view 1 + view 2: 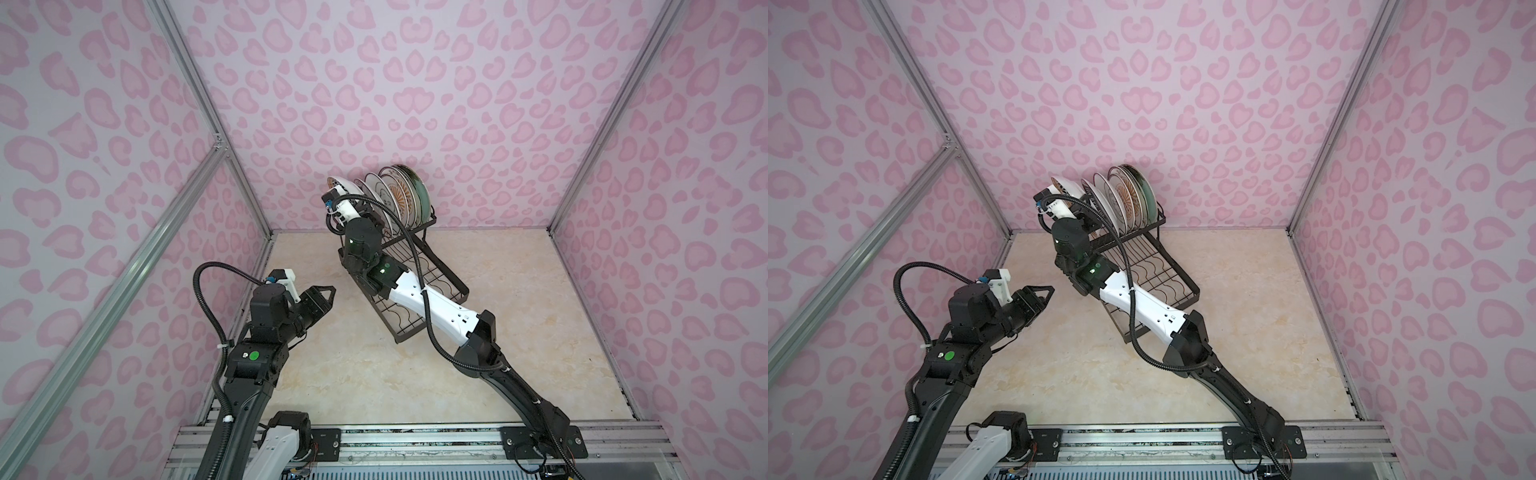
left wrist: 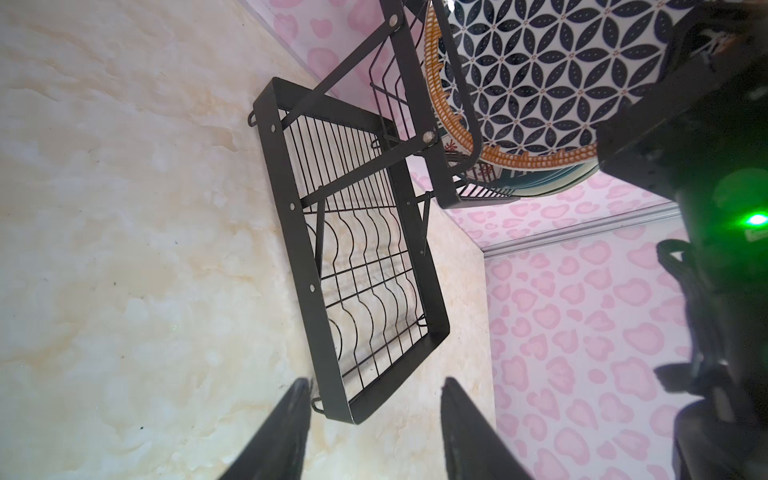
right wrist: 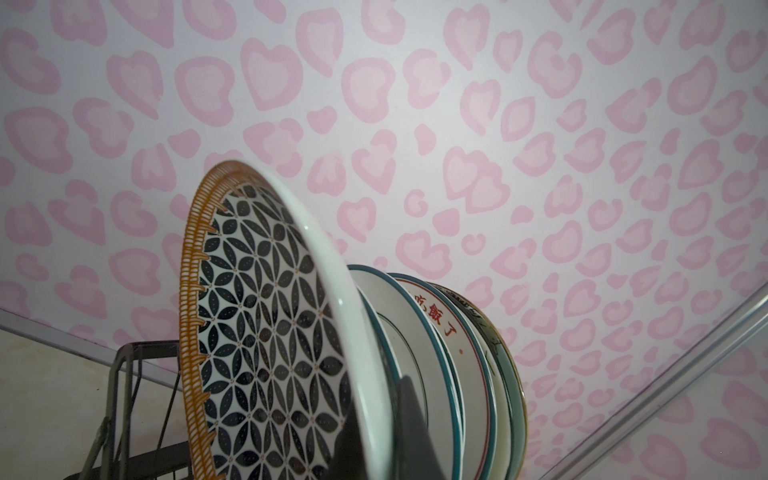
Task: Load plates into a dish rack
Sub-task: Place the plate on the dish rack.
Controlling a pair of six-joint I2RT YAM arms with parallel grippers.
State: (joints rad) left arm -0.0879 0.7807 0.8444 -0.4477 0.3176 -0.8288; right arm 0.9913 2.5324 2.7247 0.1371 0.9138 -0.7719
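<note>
Plates: five-plus, one rack; right pincer clamps geometric plate; left pincer open.

Black-and-white arms (green lights), corrugated black cables

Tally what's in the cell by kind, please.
Plates: 7, rims overlap, so maybe one off
Dish rack: 1
Grippers: 2, left gripper open, right gripper on the geometric plate
Total: 10
</note>
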